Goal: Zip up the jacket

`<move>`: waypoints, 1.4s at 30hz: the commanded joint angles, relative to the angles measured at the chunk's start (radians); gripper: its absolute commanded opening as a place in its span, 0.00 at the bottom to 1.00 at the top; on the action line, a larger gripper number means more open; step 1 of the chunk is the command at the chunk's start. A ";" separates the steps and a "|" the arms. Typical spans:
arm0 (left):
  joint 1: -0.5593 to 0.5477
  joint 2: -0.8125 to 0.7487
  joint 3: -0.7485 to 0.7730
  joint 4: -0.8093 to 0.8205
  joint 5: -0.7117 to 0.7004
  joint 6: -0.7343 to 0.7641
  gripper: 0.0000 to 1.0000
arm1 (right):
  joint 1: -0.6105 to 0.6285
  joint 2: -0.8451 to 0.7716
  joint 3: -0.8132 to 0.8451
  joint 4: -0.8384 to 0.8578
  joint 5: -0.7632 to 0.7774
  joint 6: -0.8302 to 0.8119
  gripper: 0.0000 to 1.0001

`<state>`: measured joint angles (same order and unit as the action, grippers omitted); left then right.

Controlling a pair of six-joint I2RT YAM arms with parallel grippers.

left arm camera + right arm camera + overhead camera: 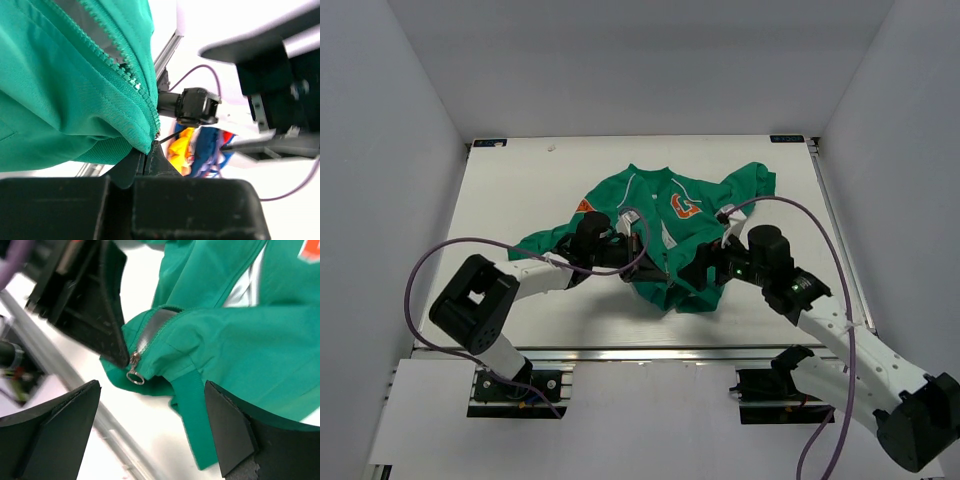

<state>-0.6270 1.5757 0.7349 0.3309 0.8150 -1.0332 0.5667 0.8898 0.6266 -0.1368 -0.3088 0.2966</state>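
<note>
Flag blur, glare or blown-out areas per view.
Top external: evenly lit, sharp, no glare on the small green track jacket. Left wrist: background blown out white, zip teeth sharp. Right wrist: silver zip pull sharp, background at far left blurred.

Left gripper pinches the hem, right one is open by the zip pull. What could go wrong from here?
1. The pull is small and hangs against bunched jacket fabric; the open right gripper may close on cloth instead.
2. The left gripper holds only a thin pinch at the zip's foot; a tug could slip it free.
3. The grey lining beside the teeth might snag.
</note>
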 commanded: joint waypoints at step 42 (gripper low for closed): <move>0.113 -0.008 0.175 -0.194 0.104 -0.102 0.00 | 0.633 0.276 -0.093 0.546 1.002 -0.663 0.58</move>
<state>-0.5140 1.6371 0.9154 0.1341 0.9234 -1.1419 1.2037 1.1606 0.5381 0.3054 0.6746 -0.3737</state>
